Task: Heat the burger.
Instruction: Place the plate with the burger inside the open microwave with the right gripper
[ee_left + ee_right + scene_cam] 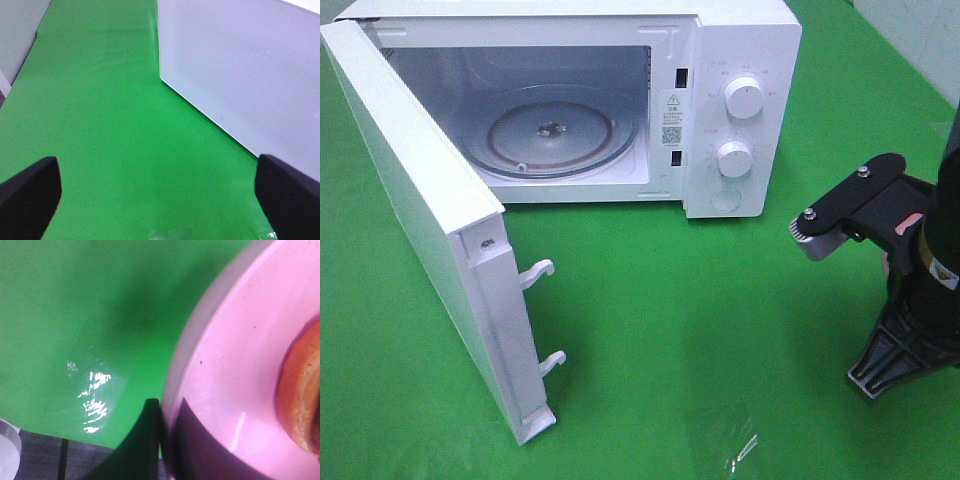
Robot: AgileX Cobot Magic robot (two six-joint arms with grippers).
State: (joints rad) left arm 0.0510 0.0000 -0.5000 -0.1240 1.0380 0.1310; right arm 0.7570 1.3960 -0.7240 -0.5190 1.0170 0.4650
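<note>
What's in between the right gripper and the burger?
Only a bare strip of the pink plate. The right gripper pinches the plate's rim, and the burger sits farther in. The right wrist view shows it.

Wide-open microwave cavity (520,70), door (420,230) flanking its left.

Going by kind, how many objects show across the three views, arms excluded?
microwave: 1
pink plate: 1
burger: 1
Total: 3
</note>
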